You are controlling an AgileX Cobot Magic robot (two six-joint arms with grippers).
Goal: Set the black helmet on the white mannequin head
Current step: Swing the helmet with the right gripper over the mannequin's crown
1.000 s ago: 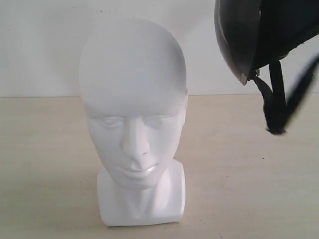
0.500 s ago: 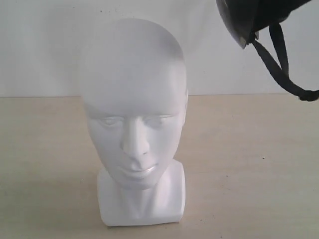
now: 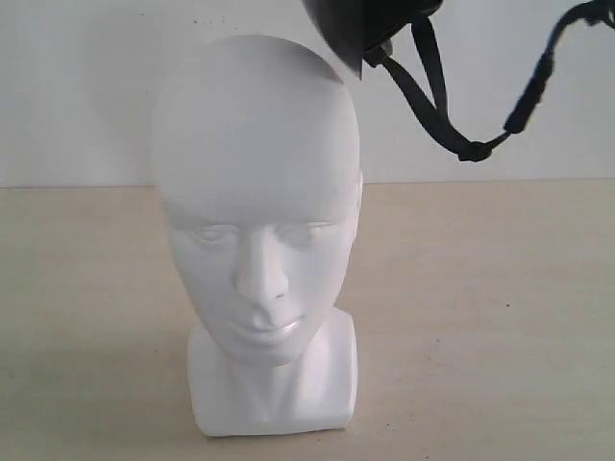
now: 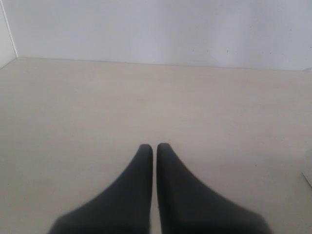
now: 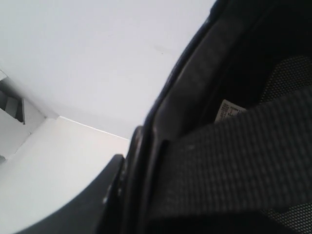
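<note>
The white mannequin head (image 3: pixel 258 206) stands upright on the table, facing the exterior camera. The black helmet (image 3: pixel 370 24) hangs at the top edge, just above and right of the head's crown, its chin strap (image 3: pixel 432 101) dangling to the right. In the right wrist view the helmet's rim and padded lining (image 5: pixel 209 122) fill the right part of the picture, and one finger (image 5: pixel 92 200) of my right gripper presses the outside of the rim, shut on it. My left gripper (image 4: pixel 154 148) is shut and empty, low over bare table.
The beige table (image 3: pixel 480 317) runs back to a white wall (image 3: pixel 86 86). A white edge of something (image 4: pixel 308 168) shows at the side of the left wrist view.
The helmet has moved left and up, from the top right corner to just over the right side of the mannequin head. Its strap swings out to the right.
</note>
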